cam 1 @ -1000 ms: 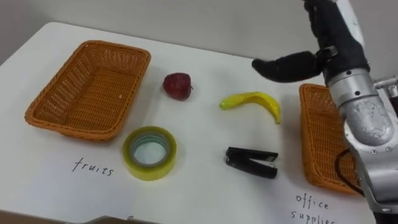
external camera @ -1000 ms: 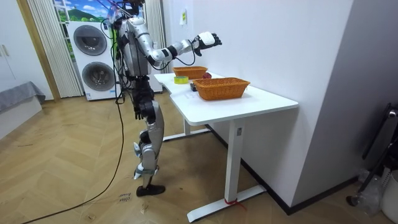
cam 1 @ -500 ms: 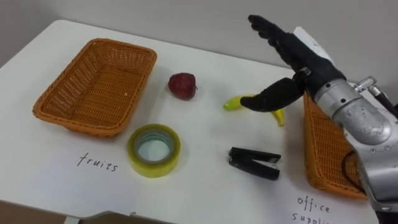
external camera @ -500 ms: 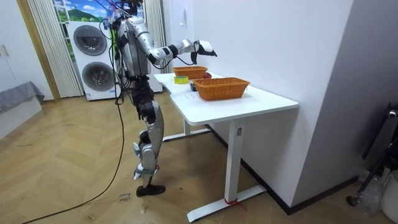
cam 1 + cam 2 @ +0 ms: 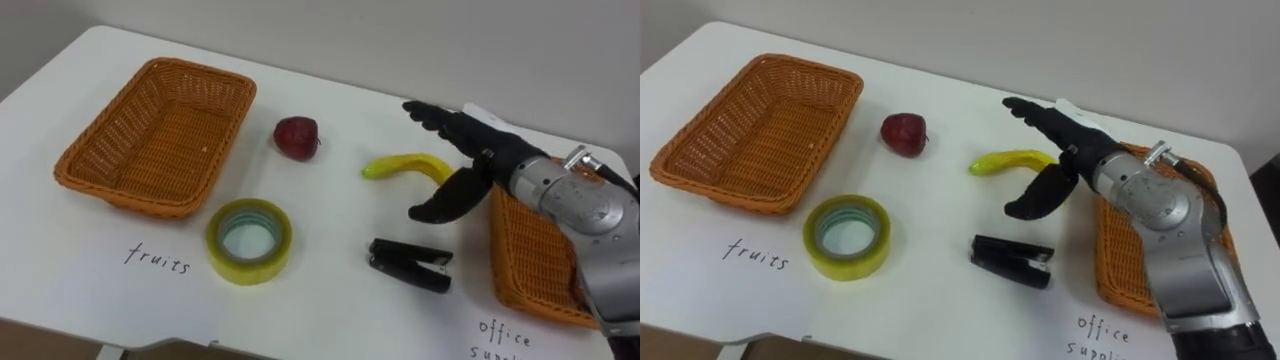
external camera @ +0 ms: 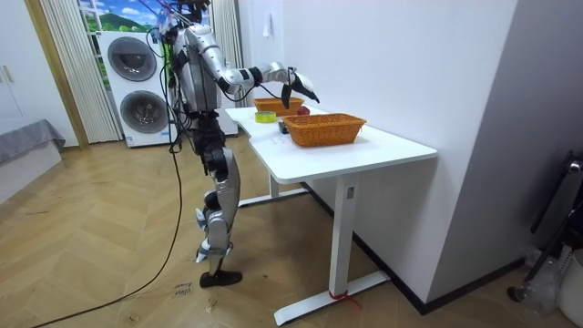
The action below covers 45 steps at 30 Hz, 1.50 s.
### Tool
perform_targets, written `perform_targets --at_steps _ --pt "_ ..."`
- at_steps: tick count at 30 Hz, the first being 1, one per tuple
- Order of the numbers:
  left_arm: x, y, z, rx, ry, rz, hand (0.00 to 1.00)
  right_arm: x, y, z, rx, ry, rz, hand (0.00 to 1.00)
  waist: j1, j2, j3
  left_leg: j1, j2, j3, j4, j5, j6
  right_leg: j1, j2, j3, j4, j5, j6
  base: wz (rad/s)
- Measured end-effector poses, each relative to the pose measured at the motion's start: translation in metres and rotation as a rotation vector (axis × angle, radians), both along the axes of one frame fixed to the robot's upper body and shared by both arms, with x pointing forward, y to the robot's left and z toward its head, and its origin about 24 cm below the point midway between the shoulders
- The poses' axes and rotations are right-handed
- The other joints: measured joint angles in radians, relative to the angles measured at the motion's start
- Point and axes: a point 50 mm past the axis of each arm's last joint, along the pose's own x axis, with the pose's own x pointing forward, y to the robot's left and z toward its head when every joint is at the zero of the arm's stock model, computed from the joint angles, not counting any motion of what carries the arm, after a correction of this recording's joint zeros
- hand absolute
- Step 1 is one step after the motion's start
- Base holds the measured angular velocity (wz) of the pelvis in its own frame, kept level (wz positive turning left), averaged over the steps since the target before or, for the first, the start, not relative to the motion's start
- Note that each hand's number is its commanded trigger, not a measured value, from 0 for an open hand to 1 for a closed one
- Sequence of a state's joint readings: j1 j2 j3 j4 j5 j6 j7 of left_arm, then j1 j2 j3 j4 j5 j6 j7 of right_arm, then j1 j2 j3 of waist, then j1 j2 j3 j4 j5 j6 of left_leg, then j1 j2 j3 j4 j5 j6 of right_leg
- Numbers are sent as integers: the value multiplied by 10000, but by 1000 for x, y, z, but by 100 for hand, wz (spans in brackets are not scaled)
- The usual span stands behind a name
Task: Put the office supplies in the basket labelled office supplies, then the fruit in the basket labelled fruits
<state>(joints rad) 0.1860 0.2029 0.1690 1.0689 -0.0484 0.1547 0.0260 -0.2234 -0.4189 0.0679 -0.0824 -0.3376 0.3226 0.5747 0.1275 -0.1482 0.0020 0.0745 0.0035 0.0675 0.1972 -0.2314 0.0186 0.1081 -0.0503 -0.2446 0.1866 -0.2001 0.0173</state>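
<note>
— What is laid out on the white table [image 5: 330, 300], starting from the left?
— A rectangular orange wicker basket [image 5: 150, 135] is set at the far left, with a handwritten label on the tabletop in front of it. Just right of its near corner, a roll of yellow adhesive tape [image 5: 248, 240] is laid flat. Farther back, a dark red apple [image 5: 297, 136] is placed near the basket's right rim but apart from it.

— And past the middle?
— A curved yellow banana [image 5: 400, 164] is seen, and nearer the robot a black stapler [image 5: 410, 266], the two apart. At the right edge a second orange wicker basket [image 5: 520, 260] is partly covered by the robot's forearm.

— How is the right hand [image 5: 485, 158] held?
— It is spread wide and nothing is held. The fingers are stretched straight above the banana's right end, and the thumb is angled down into the space between banana and stapler. That end of the banana is hidden by the hand, so contact cannot be told.

— What is found close to the hand?
— The stapler is just below the thumb, and the second basket's rim is beside the wrist.

— Where is the robot stood?
— In the room view it is seen upright at the table's long side on the room view's left, with two stacked washing machines [image 6: 137, 91] behind it.
</note>
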Motion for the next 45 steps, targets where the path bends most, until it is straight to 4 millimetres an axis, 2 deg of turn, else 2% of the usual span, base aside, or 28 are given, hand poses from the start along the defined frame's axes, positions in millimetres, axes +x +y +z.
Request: perform_targets --at_steps 13,24,27,35,45 --pt "-1 1 0 -106 190 -46 0 -5 3 -17 -609 1520 654 0 155 -30 21 48 -1 25 -66 -1 1 -15 7 208 3 0 0 0" --pt "3 3 1 -107 160 -187 0 -11 18 -28 -828 2531 1748 0 212 -18 42 51 7 20 -62 2 4 -21 1 194 -1 -1 1 0" --pt "4 3 1 -101 145 -220 0 -14 23 -33 -880 2865 2061 0 195 -71 52 49 8 16 -1 3 4 -20 1 194 -10 0 1 0" --pt "5 3 1 43 82 5 0 -18 29 -39 -922 3408 2508 0 201 -210 11 3 16 13 3 2 5 -17 -7 181 9 2 -2 0" --pt "6 3 1 71 86 -48 0 -21 32 -43 -1069 3695 2767 0 211 -210 15 -10 6 23 -14 3 5 -44 3 185 5 6 -3 0"
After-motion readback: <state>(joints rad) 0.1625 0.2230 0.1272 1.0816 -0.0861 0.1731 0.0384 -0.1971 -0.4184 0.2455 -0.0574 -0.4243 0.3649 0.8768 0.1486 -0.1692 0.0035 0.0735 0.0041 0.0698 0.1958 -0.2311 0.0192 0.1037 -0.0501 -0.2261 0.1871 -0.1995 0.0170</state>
